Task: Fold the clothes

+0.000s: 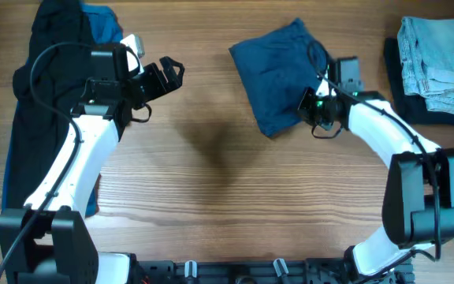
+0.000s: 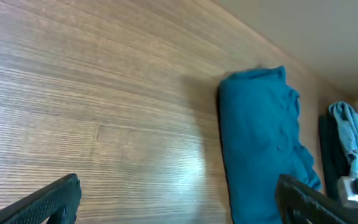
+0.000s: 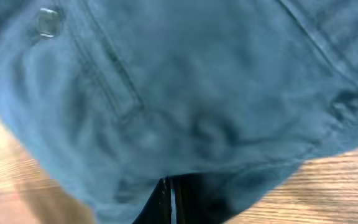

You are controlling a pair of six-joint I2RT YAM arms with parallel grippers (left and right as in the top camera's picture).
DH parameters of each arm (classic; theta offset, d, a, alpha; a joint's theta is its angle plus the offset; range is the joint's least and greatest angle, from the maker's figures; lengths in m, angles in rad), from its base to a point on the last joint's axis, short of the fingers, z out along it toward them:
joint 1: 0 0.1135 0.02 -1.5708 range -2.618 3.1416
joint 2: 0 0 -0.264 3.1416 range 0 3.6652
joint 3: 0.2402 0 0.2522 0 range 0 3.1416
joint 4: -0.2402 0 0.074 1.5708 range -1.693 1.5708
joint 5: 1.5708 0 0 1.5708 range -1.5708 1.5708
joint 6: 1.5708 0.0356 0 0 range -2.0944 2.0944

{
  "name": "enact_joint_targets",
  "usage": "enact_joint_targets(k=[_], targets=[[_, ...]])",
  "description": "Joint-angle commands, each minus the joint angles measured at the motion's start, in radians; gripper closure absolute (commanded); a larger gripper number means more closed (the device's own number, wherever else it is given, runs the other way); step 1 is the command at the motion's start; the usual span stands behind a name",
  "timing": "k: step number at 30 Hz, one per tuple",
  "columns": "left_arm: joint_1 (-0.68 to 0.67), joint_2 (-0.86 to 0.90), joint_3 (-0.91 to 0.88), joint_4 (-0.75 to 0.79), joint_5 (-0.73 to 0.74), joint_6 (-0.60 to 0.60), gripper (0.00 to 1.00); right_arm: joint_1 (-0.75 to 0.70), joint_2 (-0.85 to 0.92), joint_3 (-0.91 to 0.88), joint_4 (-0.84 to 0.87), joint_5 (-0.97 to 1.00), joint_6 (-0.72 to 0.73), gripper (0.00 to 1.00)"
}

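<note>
Two arms differ: the right end effector (image 1: 315, 106) is pinched shut on the near hem of the navy shorts (image 1: 278, 71), lying by the far edge of the surface (image 1: 227, 189), likely to start a fold; the left end effector (image 1: 172, 76) hangs wide and empty, apparently waiting

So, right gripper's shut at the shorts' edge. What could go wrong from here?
The right gripper is shut at the very edge of the folded navy-blue fabric shorts; it may hold one layer or none, so pulling could undo the fold. Dragging them sideways could bump the folded pale denim stack nearby.
</note>
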Motion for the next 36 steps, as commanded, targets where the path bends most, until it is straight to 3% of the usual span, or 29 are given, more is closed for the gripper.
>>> enact_joint_targets(k=[1,5,16,21,25,28,36], targets=[[0.005,0.0,0.002,0.0,-0.017,0.005,0.0,0.0,-0.022,-0.065,0.064,0.104,0.03,0.96],[0.004,0.0,0.002,0.0,-0.017,0.005,0.0,-0.001,-0.006,-0.101,0.117,0.248,0.06,0.96],[0.004,0.0,0.002,-0.004,-0.017,0.005,0.0,-0.005,0.109,-0.101,0.303,0.283,0.078,0.96],[0.004,0.0,0.002,-0.007,-0.017,0.005,0.0,-0.072,0.111,-0.101,0.328,0.369,0.028,0.96],[0.004,0.0,0.002,-0.008,-0.017,0.005,0.0,-0.165,0.111,-0.101,0.479,0.421,0.014,0.96],[0.004,0.0,0.002,-0.008,-0.017,0.005,0.0,-0.19,0.111,-0.091,0.587,0.301,-0.048,0.96],[0.004,0.0,0.002,-0.008,-0.032,0.005,0.0,-0.19,0.039,0.01,0.494,-0.192,-0.079,0.96]])
